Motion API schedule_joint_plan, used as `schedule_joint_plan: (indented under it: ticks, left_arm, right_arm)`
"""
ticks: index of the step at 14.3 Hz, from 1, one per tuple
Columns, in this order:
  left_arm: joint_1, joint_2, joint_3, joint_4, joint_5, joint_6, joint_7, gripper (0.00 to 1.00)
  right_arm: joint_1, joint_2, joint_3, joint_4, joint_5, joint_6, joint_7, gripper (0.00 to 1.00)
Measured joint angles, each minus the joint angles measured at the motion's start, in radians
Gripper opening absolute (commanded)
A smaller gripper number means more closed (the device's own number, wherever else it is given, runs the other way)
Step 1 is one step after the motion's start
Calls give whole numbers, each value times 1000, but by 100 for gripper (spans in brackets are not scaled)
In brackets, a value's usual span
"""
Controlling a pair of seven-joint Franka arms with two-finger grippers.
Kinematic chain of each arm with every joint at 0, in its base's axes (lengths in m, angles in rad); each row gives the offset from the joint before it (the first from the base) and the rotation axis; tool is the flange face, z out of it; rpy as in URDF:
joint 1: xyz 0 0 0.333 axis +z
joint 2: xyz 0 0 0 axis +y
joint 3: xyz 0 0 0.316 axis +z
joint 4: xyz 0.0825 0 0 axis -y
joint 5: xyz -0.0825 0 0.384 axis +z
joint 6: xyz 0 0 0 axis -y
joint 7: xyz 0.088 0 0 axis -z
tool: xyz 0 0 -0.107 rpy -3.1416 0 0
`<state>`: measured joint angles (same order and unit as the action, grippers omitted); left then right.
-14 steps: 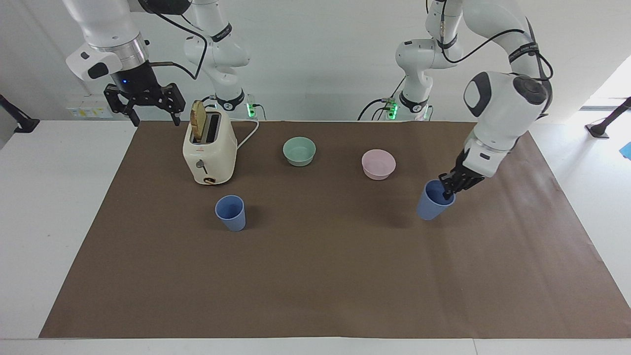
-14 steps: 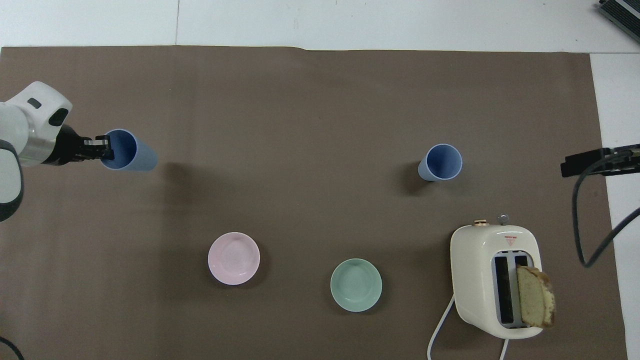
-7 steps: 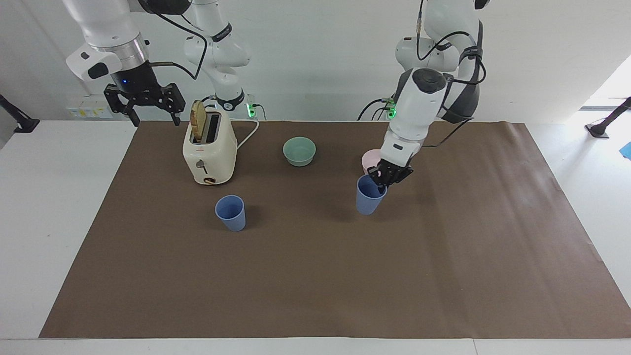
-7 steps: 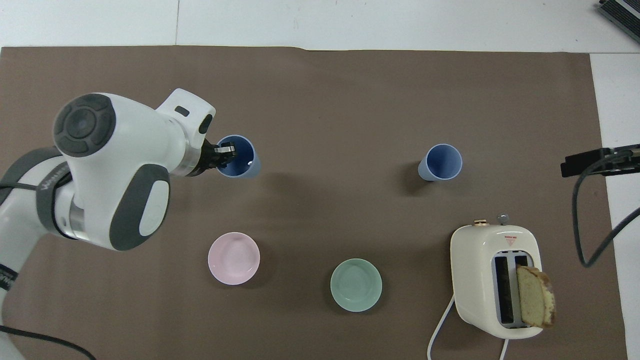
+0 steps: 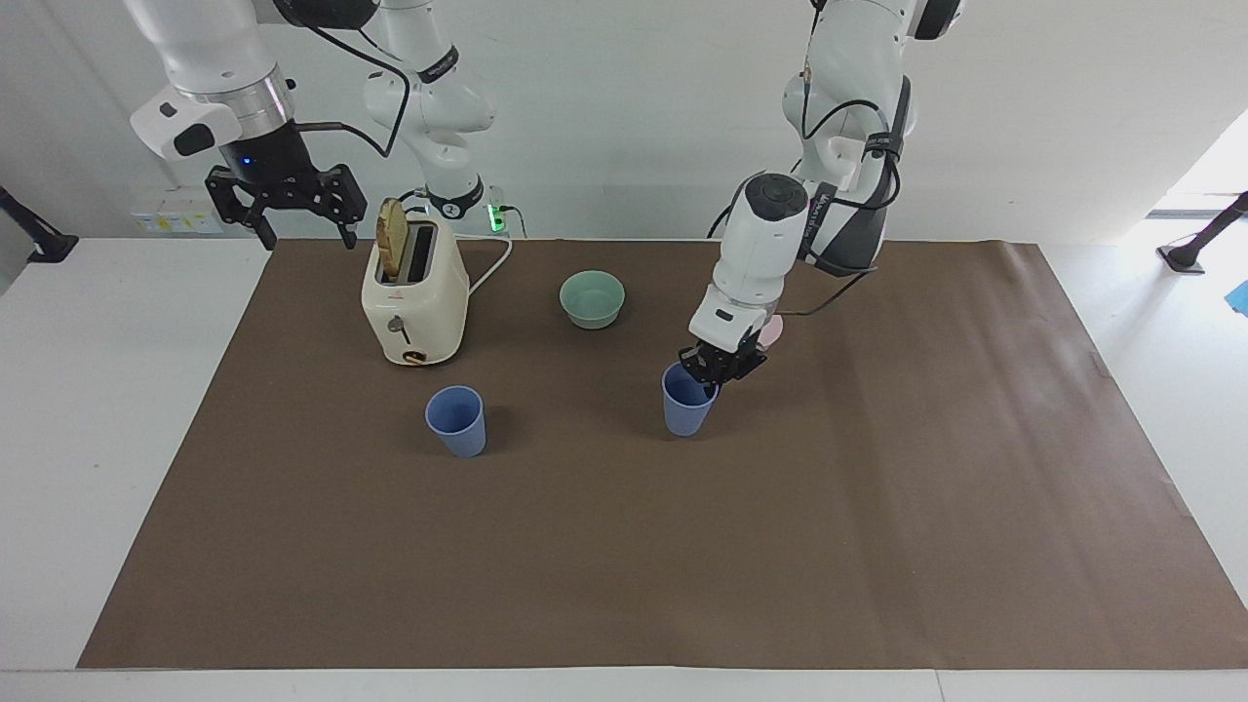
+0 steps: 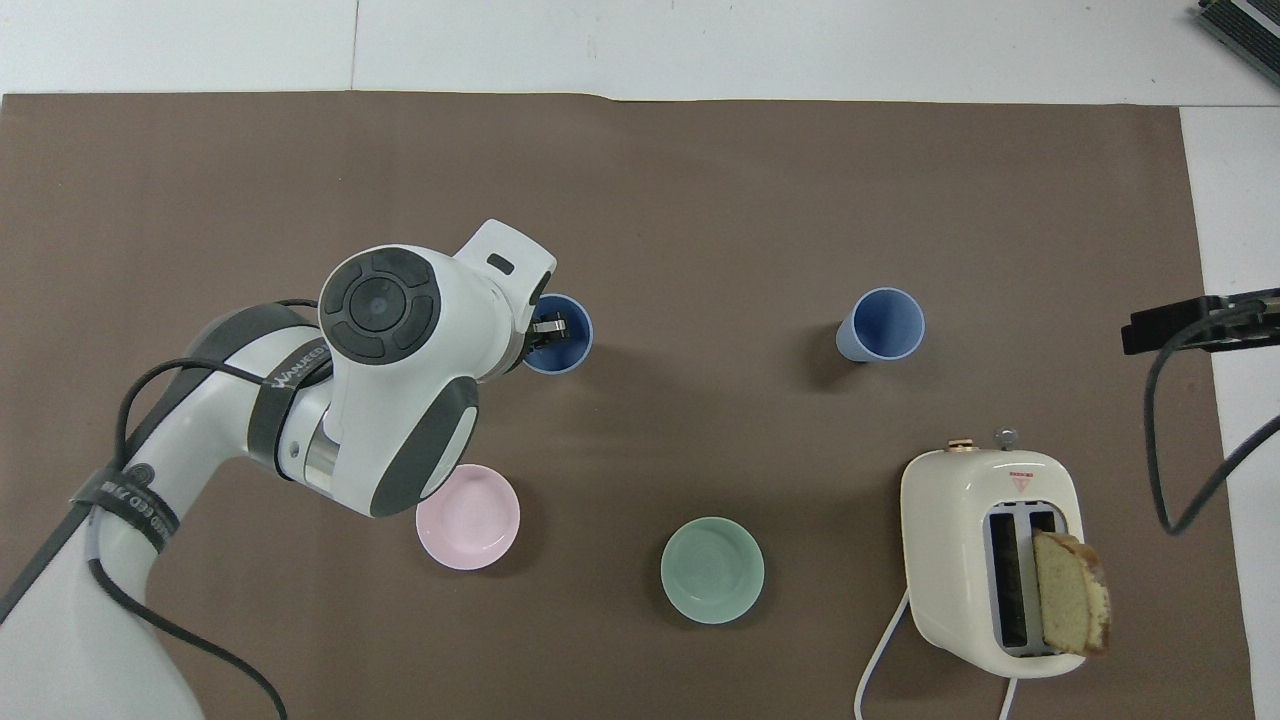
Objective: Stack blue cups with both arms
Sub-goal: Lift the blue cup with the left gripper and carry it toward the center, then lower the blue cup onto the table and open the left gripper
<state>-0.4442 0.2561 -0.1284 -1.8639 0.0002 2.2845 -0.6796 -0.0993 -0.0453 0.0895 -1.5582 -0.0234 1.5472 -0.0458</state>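
Observation:
My left gripper (image 5: 719,371) is shut on the rim of one blue cup (image 5: 685,414) and holds it upright, low over the middle of the brown mat; the held cup also shows in the overhead view (image 6: 572,347). The other blue cup (image 5: 456,420) stands upright on the mat toward the right arm's end, farther from the robots than the toaster; it also shows in the overhead view (image 6: 882,323). My right gripper (image 5: 286,202) is open and empty, raised beside the toaster at the mat's edge, and waits.
A cream toaster (image 5: 414,297) with a bread slice (image 5: 392,237) in one slot stands near the robots. A mint-green bowl (image 5: 592,298) and a pink bowl (image 6: 467,517) sit nearer to the robots than the cups. The brown mat (image 5: 624,565) covers the table.
My left arm has carried its blue cup from the left arm's end of the mat toward the middle, closer to the other cup. The right arm has not moved.

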Motion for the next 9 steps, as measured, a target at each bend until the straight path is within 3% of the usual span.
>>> schedule_joint_plan:
  ticks: [6,8,9]
  left_arm:
    - [-12,29,2,0,21,18,-1,0]
    - [-12,32,2,0,22,18,-1,14]
    - [-12,33,2,0,22,19,-1,29]
  right_arm:
    - [0,0,0,0,0,0,0,100]
    - [0,0,0,0,0,0,0,100]
    - [0,0,0,0,0,0,0,100]
